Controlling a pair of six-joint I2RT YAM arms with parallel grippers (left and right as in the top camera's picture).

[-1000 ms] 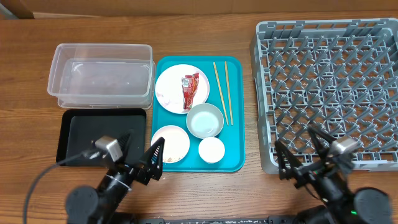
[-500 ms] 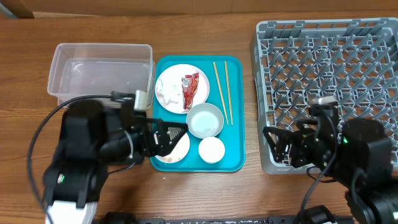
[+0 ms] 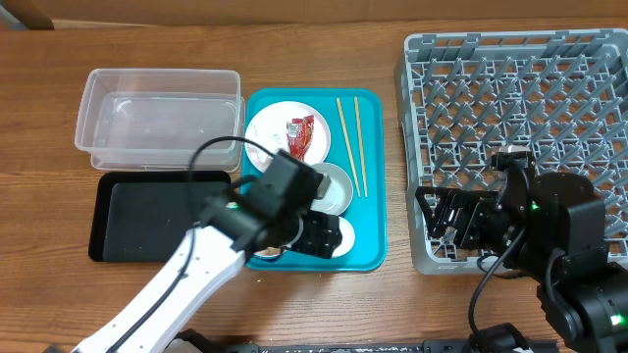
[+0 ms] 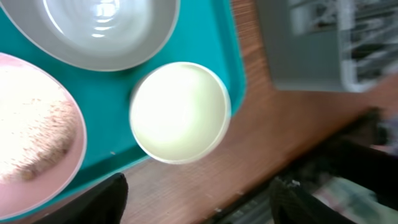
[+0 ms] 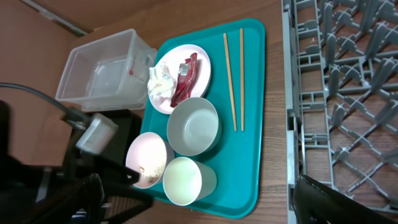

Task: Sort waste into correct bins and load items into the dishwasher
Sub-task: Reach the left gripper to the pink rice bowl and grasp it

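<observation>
Left end effector (image 4: 199, 186) newly over small cup (image 4: 180, 112), jaws apart.

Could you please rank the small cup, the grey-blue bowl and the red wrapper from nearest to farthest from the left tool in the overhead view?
1. Small cup, at the teal tray's near end, under the left tool.
2. Grey-blue bowl, mid-tray, just beyond the cup.
3. Red wrapper, on the large plate at the tray's far end.
</observation>
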